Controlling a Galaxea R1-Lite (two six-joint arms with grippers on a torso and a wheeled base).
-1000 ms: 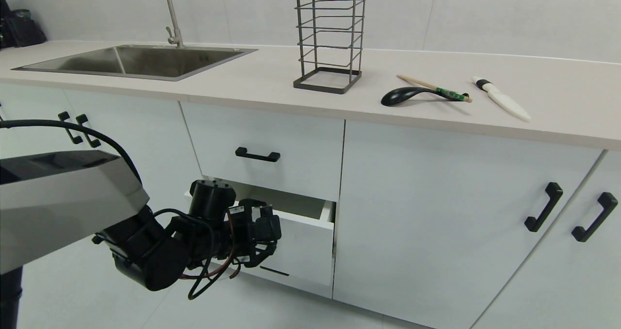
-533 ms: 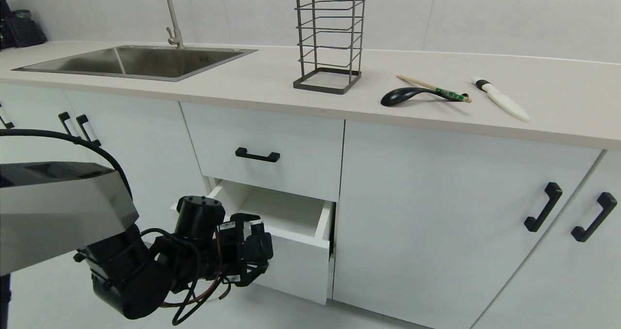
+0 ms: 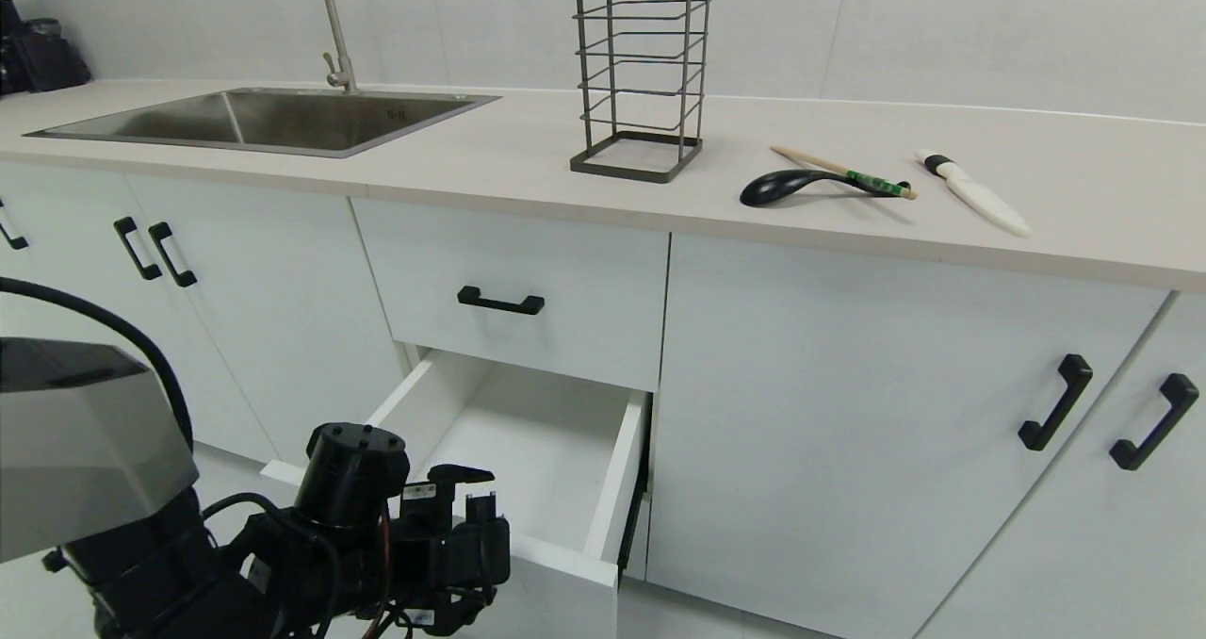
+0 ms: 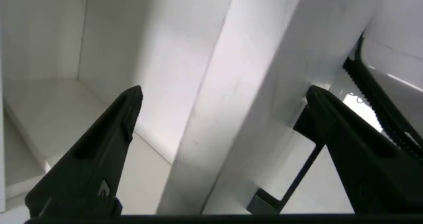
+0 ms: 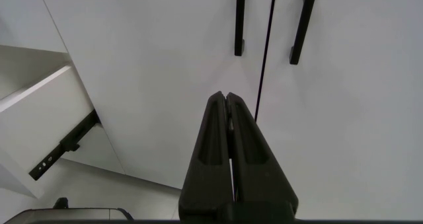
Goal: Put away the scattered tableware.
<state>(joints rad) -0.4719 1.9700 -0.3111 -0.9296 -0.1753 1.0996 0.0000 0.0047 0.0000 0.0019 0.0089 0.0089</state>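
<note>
On the counter's right part lie a black spoon [image 3: 787, 185], wooden chopsticks [image 3: 843, 170] with a green band, and a white knife [image 3: 975, 193]. Below the counter the lower white drawer [image 3: 509, 450] stands pulled far out, its inside bare. My left gripper [image 3: 474, 512] is low at the drawer's front panel [image 4: 198, 158]. It stands open [image 4: 221, 102], one finger inside the drawer and one outside by the black handle. My right gripper [image 5: 228, 102] is shut on nothing and points at white cabinet doors with black handles [image 5: 240, 19].
A tall dark wire rack [image 3: 639, 69] stands mid-counter. The steel sink [image 3: 254, 116] with a tap is at the left. A shut upper drawer [image 3: 509, 290] sits above the open one. Cabinet doors with black handles [image 3: 1055, 401] lie to the right.
My left arm has drawn back towards me. The lower drawer has slid with it, from slightly open to far out.
</note>
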